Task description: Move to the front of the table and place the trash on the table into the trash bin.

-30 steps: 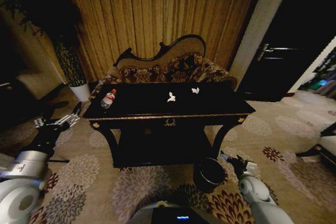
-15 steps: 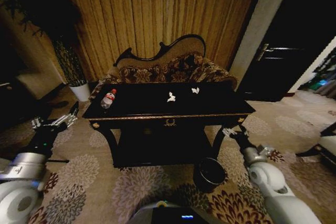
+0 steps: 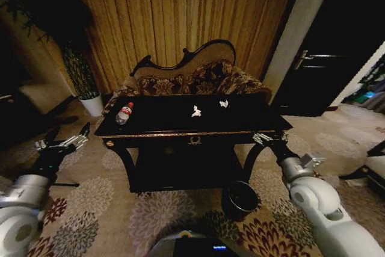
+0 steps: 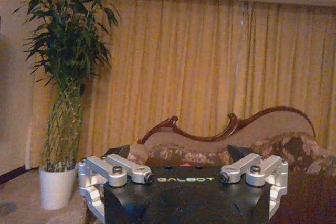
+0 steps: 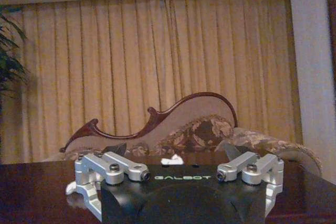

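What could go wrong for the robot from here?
The right pincer is well above the table edge at its right front corner, so it might bump the gold trim if it comes down. The bottle lies on its side near the left edge and could roll off. The trash bin is small, so drops may miss.

Dim, warm indoor light throughout. Head view dark and vignetted at the corners, wide-angle bending at the edges. Faint sheen along the glossy bench (image 3: pixel 240 126) top. Curtains (image 4: pixel 210 66) glowing amber in both wrist views, slightly soft and grainy.
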`<state>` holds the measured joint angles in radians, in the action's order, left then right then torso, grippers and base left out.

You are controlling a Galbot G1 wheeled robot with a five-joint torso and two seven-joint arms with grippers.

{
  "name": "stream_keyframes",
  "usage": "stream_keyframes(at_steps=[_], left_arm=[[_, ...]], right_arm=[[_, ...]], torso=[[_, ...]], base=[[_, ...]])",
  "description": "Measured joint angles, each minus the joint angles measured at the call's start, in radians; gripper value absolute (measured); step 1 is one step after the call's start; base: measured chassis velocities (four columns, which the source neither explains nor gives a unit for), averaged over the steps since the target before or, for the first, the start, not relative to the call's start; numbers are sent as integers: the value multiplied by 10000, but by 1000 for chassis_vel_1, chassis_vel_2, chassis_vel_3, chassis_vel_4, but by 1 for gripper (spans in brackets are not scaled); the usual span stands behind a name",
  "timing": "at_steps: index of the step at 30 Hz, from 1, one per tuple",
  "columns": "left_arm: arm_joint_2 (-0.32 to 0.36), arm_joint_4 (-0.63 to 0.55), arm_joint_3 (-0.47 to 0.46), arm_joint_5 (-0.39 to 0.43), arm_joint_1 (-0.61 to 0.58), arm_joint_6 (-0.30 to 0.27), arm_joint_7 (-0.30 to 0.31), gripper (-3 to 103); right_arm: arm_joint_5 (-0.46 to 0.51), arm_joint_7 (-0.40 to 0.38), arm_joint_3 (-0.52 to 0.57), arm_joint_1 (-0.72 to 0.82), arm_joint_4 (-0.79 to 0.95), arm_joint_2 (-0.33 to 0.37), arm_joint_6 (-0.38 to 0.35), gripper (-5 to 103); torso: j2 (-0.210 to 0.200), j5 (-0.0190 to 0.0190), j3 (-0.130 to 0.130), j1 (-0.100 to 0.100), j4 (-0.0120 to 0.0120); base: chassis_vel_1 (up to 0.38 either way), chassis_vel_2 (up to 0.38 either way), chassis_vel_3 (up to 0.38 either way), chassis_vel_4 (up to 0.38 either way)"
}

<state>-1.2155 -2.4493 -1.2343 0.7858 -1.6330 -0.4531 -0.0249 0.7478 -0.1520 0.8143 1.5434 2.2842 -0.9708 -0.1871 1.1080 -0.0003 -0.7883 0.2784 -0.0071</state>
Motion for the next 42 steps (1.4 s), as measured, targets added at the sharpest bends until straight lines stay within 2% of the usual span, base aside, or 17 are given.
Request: stream_keyframes(at_steps=[17, 27, 42], left_arm=[[198, 366, -212, 174, 52, 27, -32, 100], [62, 210, -380, 182, -110, 40, -36, 100], [-23, 70, -688, 401, -343, 130, -147, 100]], right_arm=[[-103, -442, -7, 513, 1090, 122, -353, 100], [-236, -456, -268, 487, 1231, -49, -592, 100], [-178, -433, -243, 617, 1453, 150, -616, 100]], torso=[[0, 3, 0, 0, -2], [0, 3, 1, 0, 0], [1, 2, 2, -2, -1]], base=[[0, 0, 0, 0], [0, 0, 0, 0], [-21, 25, 24, -16]])
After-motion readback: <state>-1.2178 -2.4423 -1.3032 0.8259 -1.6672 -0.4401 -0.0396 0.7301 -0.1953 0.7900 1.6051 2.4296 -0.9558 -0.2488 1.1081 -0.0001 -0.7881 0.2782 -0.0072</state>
